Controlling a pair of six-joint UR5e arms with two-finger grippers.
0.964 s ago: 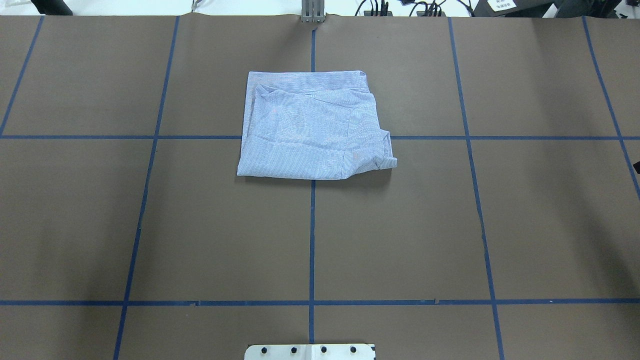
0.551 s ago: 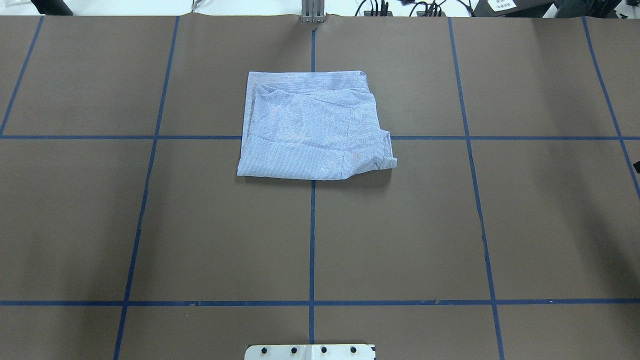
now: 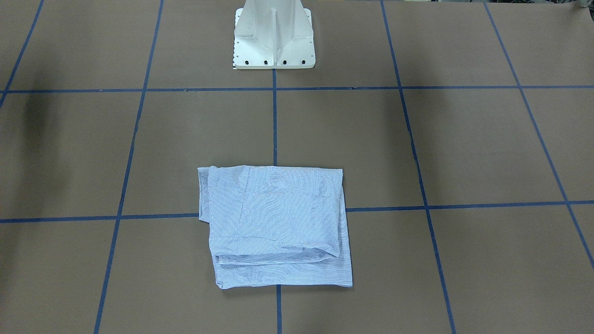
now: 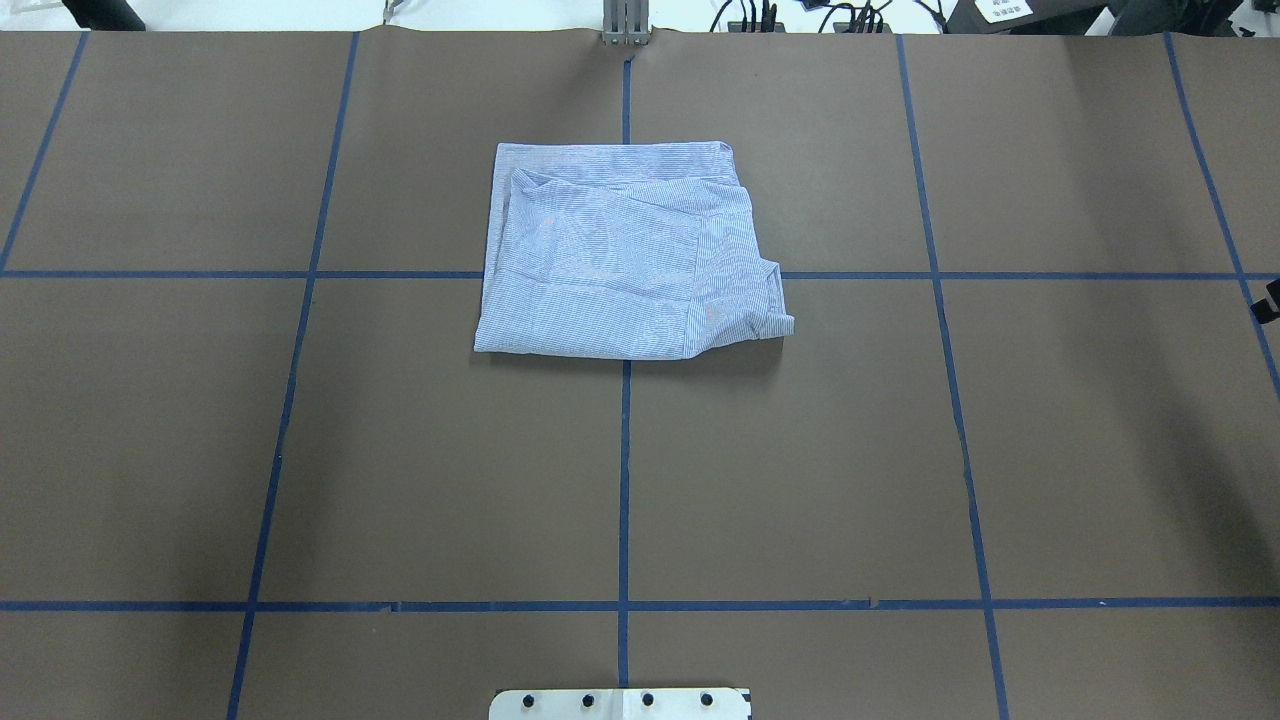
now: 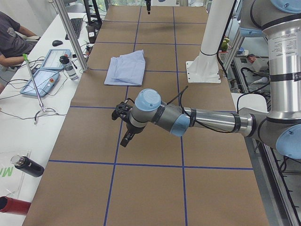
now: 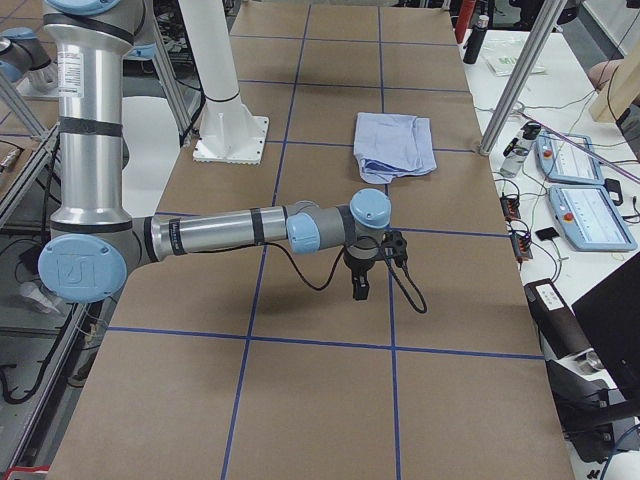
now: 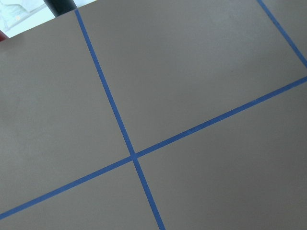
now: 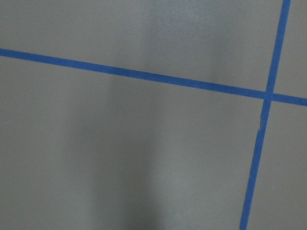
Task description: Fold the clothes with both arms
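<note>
The light blue-and-white striped shirt point(image 4: 620, 260) lies folded into a rough rectangle on the brown table, far of centre. It also shows in the front-facing view point(image 3: 274, 227) and both side views point(image 5: 126, 69) point(image 6: 393, 145). My left gripper point(image 5: 127, 139) hangs above the table far out toward its left end, well away from the shirt. My right gripper point(image 6: 358, 287) hangs above the table toward its right end, also away from the shirt. Only a black sliver point(image 4: 1270, 300) at the overhead view's right edge shows on that side. I cannot tell whether either gripper is open or shut. Both wrist views show only bare table and blue tape.
The white pedestal base point(image 3: 274, 37) stands at the near middle edge. Blue tape lines point(image 4: 624, 480) grid the table. Beyond the far edge are metal posts point(image 5: 70, 33), tablets point(image 5: 44, 77), a bottle point(image 5: 28, 166) and a seated person point(image 5: 11, 37).
The shirt has not moved. The black sliver at the overhead view's right edge has shifted a little farther up the view.
</note>
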